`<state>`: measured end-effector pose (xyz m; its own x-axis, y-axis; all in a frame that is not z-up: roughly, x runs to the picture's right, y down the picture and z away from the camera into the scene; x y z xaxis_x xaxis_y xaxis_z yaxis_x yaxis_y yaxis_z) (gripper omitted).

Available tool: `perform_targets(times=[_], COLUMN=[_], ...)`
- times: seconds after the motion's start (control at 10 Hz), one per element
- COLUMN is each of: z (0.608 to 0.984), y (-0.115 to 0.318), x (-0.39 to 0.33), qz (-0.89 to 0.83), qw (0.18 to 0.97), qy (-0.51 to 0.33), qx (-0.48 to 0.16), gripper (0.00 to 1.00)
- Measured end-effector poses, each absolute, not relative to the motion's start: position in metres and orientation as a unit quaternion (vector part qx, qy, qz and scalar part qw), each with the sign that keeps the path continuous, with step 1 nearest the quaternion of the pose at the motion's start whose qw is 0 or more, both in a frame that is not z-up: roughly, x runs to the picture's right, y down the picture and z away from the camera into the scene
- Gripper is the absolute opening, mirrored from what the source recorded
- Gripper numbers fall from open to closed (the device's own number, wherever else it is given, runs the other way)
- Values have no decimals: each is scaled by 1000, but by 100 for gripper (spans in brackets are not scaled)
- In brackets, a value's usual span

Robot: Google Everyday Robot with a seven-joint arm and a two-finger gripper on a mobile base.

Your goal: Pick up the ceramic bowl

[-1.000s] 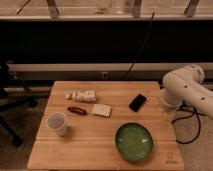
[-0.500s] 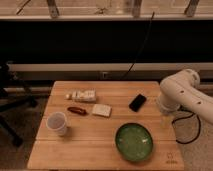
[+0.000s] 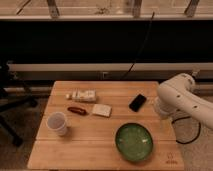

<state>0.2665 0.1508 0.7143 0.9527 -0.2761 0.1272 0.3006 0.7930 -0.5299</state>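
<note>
Roughly, the ceramic bowl [image 3: 134, 142] sits near the front right corner of the wooden table [image 3: 90, 147], close to the front edge and touching nothing. Bare wood stretches left of it as far as the white cup [image 3: 57, 123]. A black phone [image 3: 138, 102] lies behind it. The gripper [image 3: 165, 114] hangs behind and to the right of the bowl, at the table's right edge. I cannot tell whether it is spread or closed.

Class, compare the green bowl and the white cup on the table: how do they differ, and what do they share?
The ceramic bowl is green, wide and shallow; the white cup is pale, narrower and taller. The bowl sits near the gripper at the right edge of the table; the cup sits far across, on the left. Both stand upright, untouched.
</note>
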Motion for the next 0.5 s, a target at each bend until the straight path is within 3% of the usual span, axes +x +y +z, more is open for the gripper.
perform_targets(times=[0.5], z=[723], y=[165], x=[256], qz=[-242], qw=[928], qy=[-52], qx=[-278], gripper=[80])
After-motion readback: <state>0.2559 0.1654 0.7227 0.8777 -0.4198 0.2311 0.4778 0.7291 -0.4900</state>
